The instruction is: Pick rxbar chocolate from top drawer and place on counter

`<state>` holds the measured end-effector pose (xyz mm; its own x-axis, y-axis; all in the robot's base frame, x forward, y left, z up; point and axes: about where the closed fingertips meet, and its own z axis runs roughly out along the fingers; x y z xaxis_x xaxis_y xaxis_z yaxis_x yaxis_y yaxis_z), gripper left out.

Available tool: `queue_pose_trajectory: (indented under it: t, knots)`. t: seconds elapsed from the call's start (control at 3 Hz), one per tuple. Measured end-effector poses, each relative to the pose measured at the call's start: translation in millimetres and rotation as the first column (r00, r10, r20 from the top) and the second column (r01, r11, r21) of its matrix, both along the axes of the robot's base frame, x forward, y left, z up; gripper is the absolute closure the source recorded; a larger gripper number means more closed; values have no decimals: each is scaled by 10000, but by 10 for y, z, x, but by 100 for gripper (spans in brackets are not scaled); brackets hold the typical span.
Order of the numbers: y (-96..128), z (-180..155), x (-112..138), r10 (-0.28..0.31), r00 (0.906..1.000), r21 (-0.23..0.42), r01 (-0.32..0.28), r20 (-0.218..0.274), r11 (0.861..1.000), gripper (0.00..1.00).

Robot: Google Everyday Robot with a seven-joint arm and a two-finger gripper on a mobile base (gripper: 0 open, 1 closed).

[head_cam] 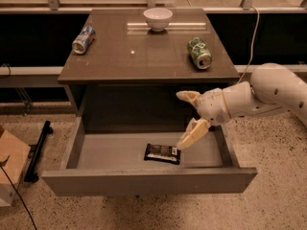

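Note:
The rxbar chocolate (162, 153), a flat black bar with a white label patch, lies on the floor of the open top drawer (148, 181), right of its middle. My gripper (189, 119) hangs open over the right part of the drawer, its lower finger just above and right of the bar, not touching it. The white arm reaches in from the right. The counter (144, 56) is the glossy brown tabletop above the drawer.
On the counter stand a white bowl (158, 18) at the back, a blue crushed can (83, 40) at the left and a green crushed can (199, 53) at the right. A cardboard box (9, 169) and a black bar (37, 151) lie on the floor at the left.

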<state>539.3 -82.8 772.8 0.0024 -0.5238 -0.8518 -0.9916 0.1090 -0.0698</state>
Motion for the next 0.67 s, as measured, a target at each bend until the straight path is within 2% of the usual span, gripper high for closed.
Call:
queue_pose_trajectory:
  t: [0.67]
  knots:
    - [141,-509,123,421,9964,500,-384,-739,9980,0]
